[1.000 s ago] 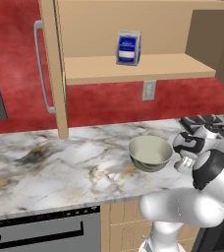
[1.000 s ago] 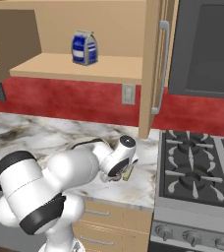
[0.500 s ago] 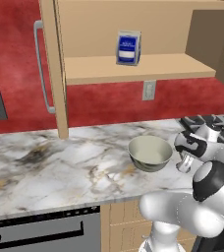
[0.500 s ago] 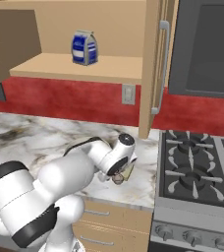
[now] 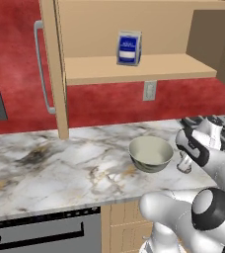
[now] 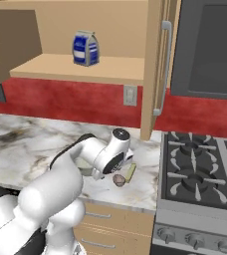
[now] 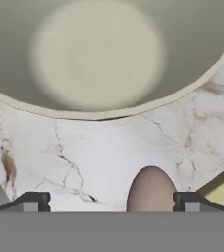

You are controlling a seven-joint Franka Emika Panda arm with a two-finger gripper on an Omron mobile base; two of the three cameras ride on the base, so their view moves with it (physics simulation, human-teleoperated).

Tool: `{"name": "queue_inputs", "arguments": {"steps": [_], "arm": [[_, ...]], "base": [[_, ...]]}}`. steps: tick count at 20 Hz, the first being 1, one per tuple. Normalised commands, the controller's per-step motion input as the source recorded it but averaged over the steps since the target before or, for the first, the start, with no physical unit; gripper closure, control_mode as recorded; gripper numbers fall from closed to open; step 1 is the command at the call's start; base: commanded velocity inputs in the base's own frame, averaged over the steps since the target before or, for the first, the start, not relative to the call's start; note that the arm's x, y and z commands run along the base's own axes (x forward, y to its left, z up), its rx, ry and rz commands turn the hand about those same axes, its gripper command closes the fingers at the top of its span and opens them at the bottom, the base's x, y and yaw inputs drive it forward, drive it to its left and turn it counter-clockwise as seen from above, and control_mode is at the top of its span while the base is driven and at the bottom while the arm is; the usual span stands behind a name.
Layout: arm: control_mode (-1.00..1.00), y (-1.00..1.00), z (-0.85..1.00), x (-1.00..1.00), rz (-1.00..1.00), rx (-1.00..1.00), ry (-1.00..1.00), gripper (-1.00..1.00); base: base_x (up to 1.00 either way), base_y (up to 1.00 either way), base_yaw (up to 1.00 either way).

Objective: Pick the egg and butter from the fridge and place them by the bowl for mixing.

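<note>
The gripper is finishing spreading wide, the egg lying loose (bottom centre) on the marble. The butter is lying beside it below the bowl, so both deliveries look done.

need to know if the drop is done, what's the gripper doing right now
Gripper: open, holding nothing; the small brownish-tan rounded egg sits on the marble counter between its spread fingertips, free of both.

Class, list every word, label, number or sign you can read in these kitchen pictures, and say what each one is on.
Nothing can be read for certain.
The blue and white carton on the shelf: its label is printed, but too blurred to read.
The stove: its front knobs show no readable marks.
</note>
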Motion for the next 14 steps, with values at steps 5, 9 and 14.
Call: {"name": "queue_inputs", "arguments": {"steps": [5,9,14], "arm": [[-1.00,0.14,0.31,-0.39,-0.08,0.00,0.00,-1.00],[-1.00,0.09,0.36,-0.39,-0.09,0.00,0.00,-1.00],[-1.00,0.14,0.39,-0.33,-0.16,0.00,0.00,-1.00]], "base": [[0.00,0.00,0.00],[0.00,0.00,0.00],[0.00,0.00,0.00]]}}
